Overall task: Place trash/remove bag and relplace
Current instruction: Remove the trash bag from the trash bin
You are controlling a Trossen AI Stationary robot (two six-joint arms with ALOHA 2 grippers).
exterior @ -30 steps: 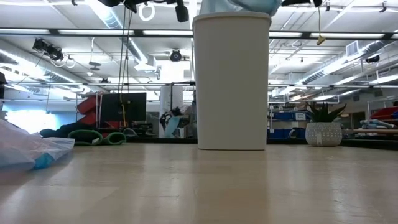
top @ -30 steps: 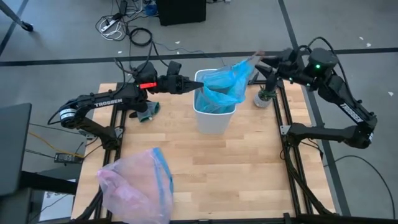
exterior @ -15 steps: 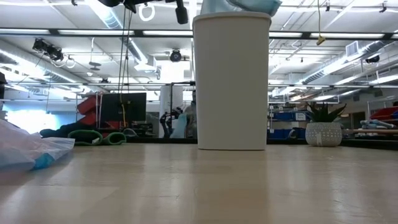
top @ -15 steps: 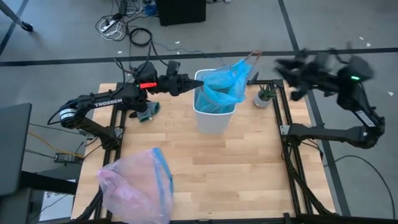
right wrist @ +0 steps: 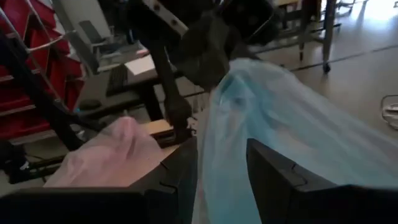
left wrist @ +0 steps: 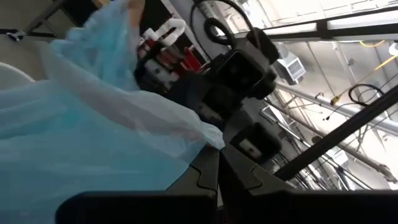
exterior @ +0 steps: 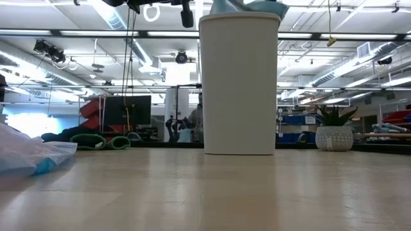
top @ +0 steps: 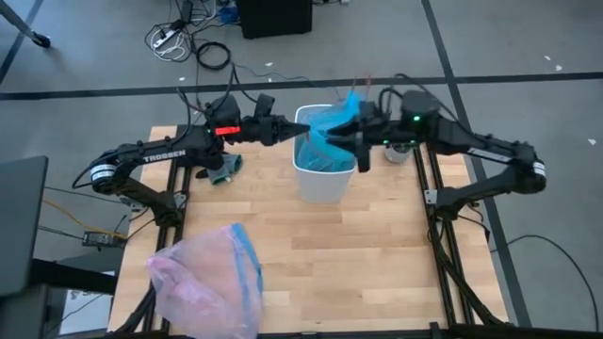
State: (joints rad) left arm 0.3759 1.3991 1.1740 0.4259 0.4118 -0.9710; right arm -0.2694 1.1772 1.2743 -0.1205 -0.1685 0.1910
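— So where does the light-blue bin liner [top: 330, 132] sit?

— Bunched in the mouth of the white bin [top: 324, 179], its loose top rising toward the far-right rim.

— Which arm is nearer?

— Both are at it. The left gripper [top: 294, 130] is pinched shut on the liner's left edge. The right gripper [top: 355, 138] is at the right rim, liner film between its parted fingers [right wrist: 277, 180]; it looks placed to take that side.
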